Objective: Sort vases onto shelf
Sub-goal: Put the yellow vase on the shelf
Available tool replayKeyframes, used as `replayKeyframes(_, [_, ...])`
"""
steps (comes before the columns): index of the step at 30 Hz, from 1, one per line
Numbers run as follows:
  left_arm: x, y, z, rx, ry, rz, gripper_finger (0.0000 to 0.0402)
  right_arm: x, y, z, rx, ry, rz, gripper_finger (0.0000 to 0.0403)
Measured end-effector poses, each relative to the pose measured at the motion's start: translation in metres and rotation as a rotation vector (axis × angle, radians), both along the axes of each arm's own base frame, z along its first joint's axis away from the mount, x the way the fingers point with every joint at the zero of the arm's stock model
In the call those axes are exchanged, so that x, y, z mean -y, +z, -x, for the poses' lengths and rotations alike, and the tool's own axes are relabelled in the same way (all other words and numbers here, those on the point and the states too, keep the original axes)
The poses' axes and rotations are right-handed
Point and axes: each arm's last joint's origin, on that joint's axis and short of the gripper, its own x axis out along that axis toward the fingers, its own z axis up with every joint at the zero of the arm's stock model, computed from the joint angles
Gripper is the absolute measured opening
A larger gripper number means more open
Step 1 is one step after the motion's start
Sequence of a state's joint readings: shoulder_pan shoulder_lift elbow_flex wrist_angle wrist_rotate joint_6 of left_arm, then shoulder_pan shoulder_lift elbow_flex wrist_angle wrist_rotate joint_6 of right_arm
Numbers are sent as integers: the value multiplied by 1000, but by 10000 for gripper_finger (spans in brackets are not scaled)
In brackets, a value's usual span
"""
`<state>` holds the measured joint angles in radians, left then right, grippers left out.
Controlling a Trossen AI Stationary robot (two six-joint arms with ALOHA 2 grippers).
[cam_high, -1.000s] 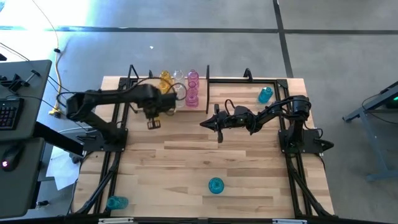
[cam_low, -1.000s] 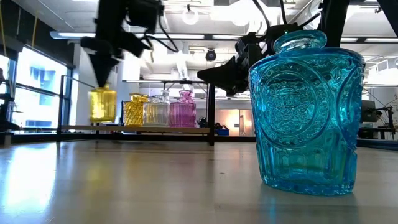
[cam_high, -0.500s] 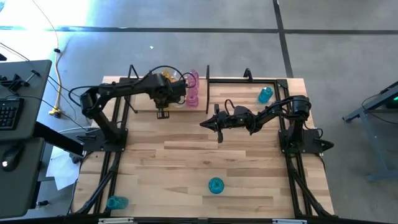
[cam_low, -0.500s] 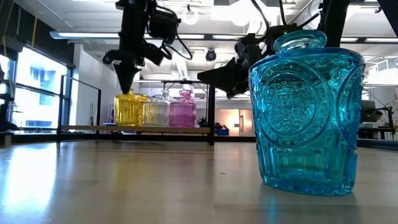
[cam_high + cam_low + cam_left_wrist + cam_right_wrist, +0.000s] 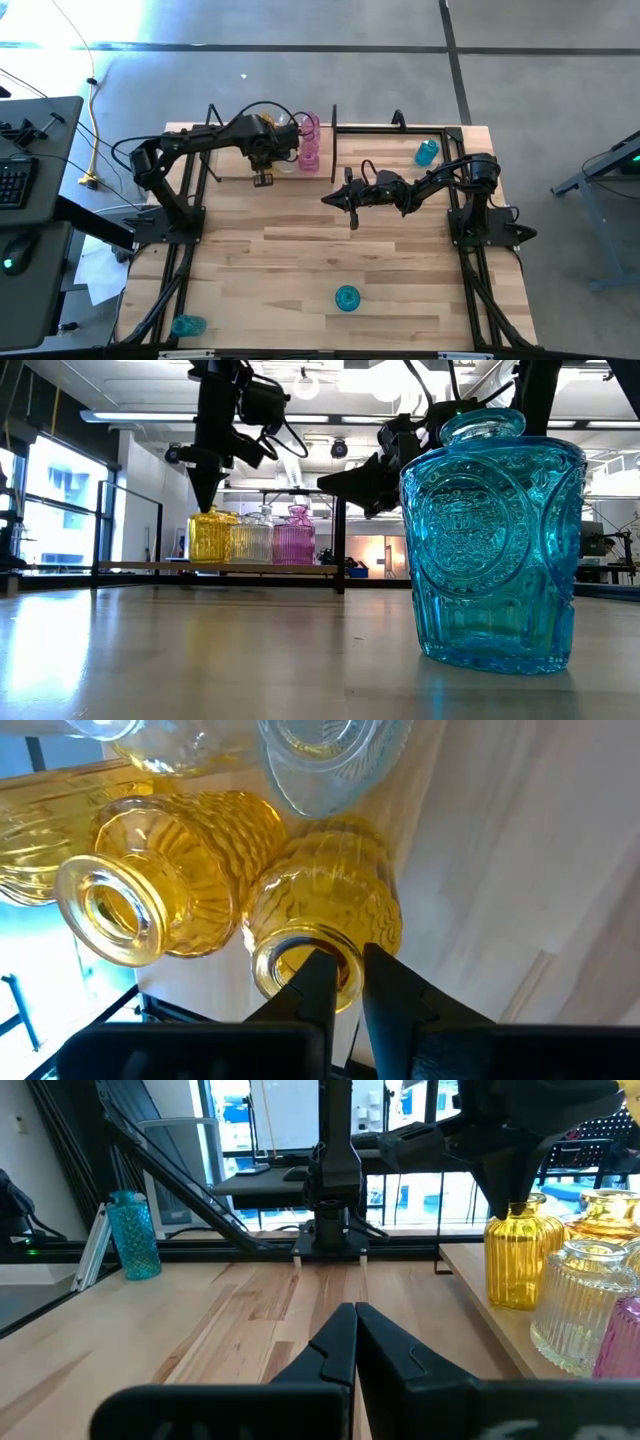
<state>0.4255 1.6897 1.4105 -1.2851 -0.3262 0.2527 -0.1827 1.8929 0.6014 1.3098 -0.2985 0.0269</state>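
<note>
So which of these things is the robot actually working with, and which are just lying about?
Part of the job:
- yellow vase under the left gripper
- shelf with yellow, clear and pink vases
- teal vases waiting on the table

Just around:
- keyboard on a side desk
- right gripper, idle mid-table

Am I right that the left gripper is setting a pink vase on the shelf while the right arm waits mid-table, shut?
Not quite: the vase is amber-yellow, not pink, as the left wrist view shows. The left gripper pinches its rim at the shelf; the right gripper does wait mid-table, shut.
</note>
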Motion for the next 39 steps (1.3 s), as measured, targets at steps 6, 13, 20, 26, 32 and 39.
replayKeyframes(6, [0, 0, 0, 1, 4, 0, 61, 0, 0, 0, 0, 0, 0, 0])
replayKeyframes(13, [0, 0, 0, -4, -10, 2, 81, 0, 0, 0, -1, 0, 0, 0])
replayKeyframes(20, [0, 0, 0, -11, -19, 7, 99, 0, 0, 0, 0, 0, 0, 0])
replayKeyframes(26, [1, 0, 1, -18, -29, 5, 115, 0, 0, 0, 0, 0, 0, 0])
replayKeyframes(32, [-1, 0, 1, -33, -37, -31, 125, 0, 0, 0, 0, 0, 6, 0])
replayKeyframes(39, [-1, 1, 0, -31, -37, -40, 127, 0, 0, 0, 0, 0, 7, 0])
